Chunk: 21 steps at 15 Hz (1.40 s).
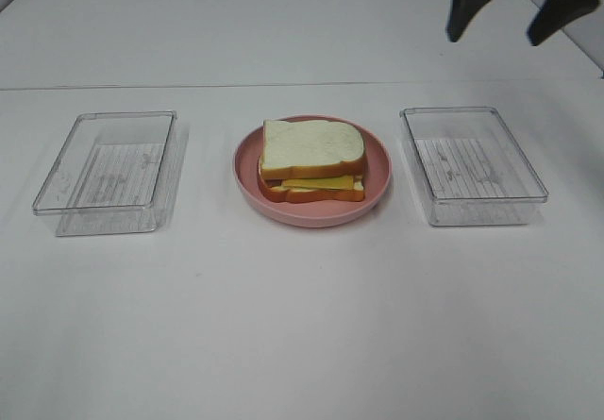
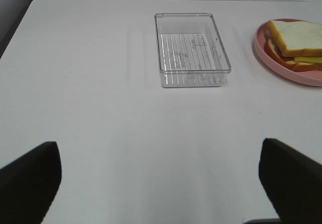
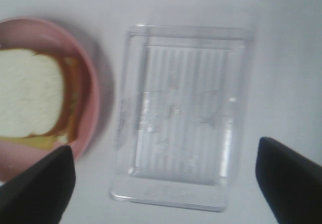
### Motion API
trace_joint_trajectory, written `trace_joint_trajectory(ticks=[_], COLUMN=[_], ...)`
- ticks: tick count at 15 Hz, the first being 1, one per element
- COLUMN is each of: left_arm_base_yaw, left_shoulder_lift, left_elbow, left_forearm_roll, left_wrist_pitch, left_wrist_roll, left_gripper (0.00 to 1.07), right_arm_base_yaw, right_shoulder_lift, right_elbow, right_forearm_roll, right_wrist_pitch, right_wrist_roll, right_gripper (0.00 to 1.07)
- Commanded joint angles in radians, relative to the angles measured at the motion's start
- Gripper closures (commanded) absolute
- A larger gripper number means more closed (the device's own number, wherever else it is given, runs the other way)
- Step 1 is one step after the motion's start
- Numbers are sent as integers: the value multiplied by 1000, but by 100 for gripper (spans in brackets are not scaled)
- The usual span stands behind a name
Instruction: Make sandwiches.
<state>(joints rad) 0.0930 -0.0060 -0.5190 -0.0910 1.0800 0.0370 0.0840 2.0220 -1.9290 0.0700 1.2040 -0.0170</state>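
A stacked sandwich [image 1: 312, 159] lies on the round pink plate [image 1: 377, 170] at the table's middle: a white bread slice with orange-brown crust on top, yellow cheese showing under it. It also shows in the left wrist view [image 2: 297, 43] and the right wrist view [image 3: 32, 100]. My right gripper [image 1: 514, 9] is open and empty, raised at the far right above the right clear tray [image 1: 472, 165]; in the right wrist view the gripper [image 3: 166, 183] hangs over that tray [image 3: 183, 116]. My left gripper [image 2: 161, 183] is open and empty, out of the exterior view.
An empty clear plastic tray [image 1: 111, 170] stands left of the plate, also in the left wrist view [image 2: 191, 49]. The white table has a seam line [image 1: 142, 86] across the back.
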Motion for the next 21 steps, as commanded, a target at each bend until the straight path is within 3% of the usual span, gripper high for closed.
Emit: trace_joint_trajectory(ticks=[1,4,6,7,8,10,14,18,21], left_arm_base_yaw=[3,3,3,3,3,3,3,3,3], left_shoulder_lift=[-20,-20,-20,-20,-20,-20,-20,-20,-19], left_elbow=[2,2,2,2,2,2,2,2,2], left_forearm_roll=[-13,-14,-14,-14,-14,-14,-14,-13,-13], left_wrist_pitch=[-10,-10,-10,-10,-10,-10,-10,-10,-10], left_wrist_roll=[-5,-5,-5,-5,-5,-5,-5,-5,-5], left_gripper=[6,6,6,6,6,6,6,6,6], right_arm_base_yaw=[-140,-163,-163,-163,-163,-163,-163,-163,-163], right_shoulder_lift=[-5,-88,-244,-543,-631,-1024,-1516,-1800,-1911], right_elbow=[-4,74,252,540,620,960,1289,1401,1440], right_forearm_roll=[-20,-7,7,5,13,42,34,33,35], right_wrist_pitch=[59,107,47,-63,-92,-192,-244,-156,-86], right_wrist_roll=[-24,-65,-61,-61,-59,-58,-66,-64,-62], right_gripper=[13,13,13,13,13,13,13,13,13])
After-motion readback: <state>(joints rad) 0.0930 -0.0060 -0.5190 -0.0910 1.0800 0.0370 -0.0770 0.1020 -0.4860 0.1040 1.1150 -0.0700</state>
